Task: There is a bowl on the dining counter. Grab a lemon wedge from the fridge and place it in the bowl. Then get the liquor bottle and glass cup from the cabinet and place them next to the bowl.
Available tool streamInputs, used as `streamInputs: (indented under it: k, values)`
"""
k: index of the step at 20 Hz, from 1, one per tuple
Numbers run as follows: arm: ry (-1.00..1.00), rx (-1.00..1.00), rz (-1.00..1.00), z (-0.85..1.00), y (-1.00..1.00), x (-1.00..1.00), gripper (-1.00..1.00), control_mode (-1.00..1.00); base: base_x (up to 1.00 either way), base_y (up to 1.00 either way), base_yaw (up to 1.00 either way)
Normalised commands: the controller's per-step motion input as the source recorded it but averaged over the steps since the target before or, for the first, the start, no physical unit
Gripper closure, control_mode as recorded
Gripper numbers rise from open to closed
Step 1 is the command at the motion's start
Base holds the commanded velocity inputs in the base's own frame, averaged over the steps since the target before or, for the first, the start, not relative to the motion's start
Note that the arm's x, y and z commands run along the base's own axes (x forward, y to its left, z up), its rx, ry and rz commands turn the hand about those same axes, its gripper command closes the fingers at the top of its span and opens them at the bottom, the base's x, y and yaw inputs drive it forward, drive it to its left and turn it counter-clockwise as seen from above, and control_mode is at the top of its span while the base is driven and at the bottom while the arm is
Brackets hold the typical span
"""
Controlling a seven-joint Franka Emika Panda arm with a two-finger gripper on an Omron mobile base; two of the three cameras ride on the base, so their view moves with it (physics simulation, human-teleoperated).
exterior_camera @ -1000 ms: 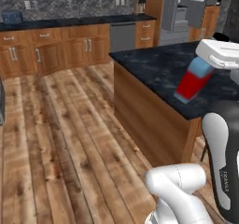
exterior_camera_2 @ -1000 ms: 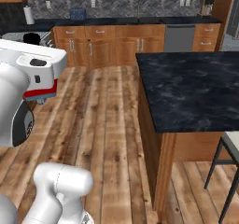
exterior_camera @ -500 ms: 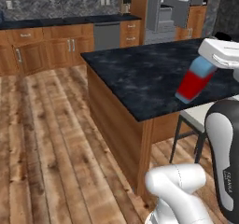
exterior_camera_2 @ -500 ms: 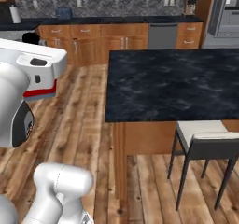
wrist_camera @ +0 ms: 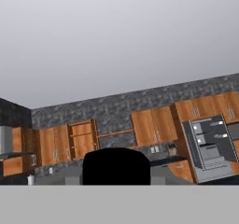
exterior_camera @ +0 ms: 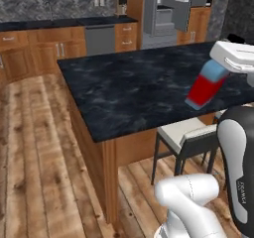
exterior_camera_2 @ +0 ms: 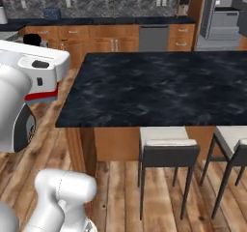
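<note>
— Wooden plank floor point(exterior_camera: 39, 152) lies nearest. What stands by the long black marbled dining counter point(exterior_camera_2: 159, 88)?

— White-seated dark-legged stools point(exterior_camera_2: 166, 146) tuck under its near edge. The white arm's gripper point(exterior_camera: 208, 81) hangs short of the stone top, clasping a red bottle with a blue top point(exterior_camera: 204, 86).

— And beyond?

— Brown wooden cabinets point(exterior_camera_2: 103, 37), then the tall grey fridge point(exterior_camera: 168, 9), door open, against the far wall.

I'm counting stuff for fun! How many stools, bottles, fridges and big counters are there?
stools: 2
liquor bottle: 1
fridge: 1
dining counter: 1
Total: 5
</note>
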Motion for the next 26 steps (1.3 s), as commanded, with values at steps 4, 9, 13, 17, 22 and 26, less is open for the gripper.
streamInputs:
  k: [4, 9, 13, 17, 22, 26]
  values:
    - [0.0, 0.0, 0.0, 0.0, 0.0, 0.0, 1.0, 1.0, 0.0, -1.0, 0.06]
    - [0.0, 0.0, 0.0, 0.0, 0.0, 0.0, 1.0, 1.0, 0.0, -1.0, 0.06]
    - [0.0, 0.0, 0.0, 0.0, 0.0, 0.0, 1.0, 1.0, -0.03, -1.0, 0.07]
    - [0.0, 0.0, 0.0, 0.0, 0.0, 0.0, 1.0, 1.0, -0.02, -1.0, 0.07]
    - [0.0, 0.0, 0.0, 0.0, 0.0, 0.0, 1.0, 1.0, 0.0, -1.0, 0.07]
    - [0.0, 0.0, 0.0, 0.0, 0.0, 0.0, 1.0, 1.0, 0.0, -1.0, 0.07]
